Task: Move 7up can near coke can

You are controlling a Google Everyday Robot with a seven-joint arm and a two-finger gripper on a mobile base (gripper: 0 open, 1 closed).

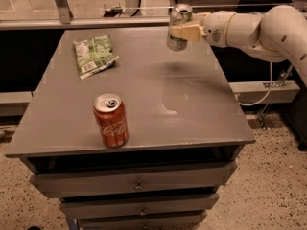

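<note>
The 7up can [179,20], silver-white with a silver top, hangs in the air above the far right part of the grey table [192,95]. My gripper [181,31] reaches in from the right and is shut on the can's middle. The coke can [111,120], red with white script, stands upright near the table's front edge, left of centre, well apart from the gripper and the held can.
A green snack bag [95,54] lies at the far left of the table. My white arm [254,28] spans the upper right. Drawers [136,183] sit under the tabletop. A rail runs behind the table.
</note>
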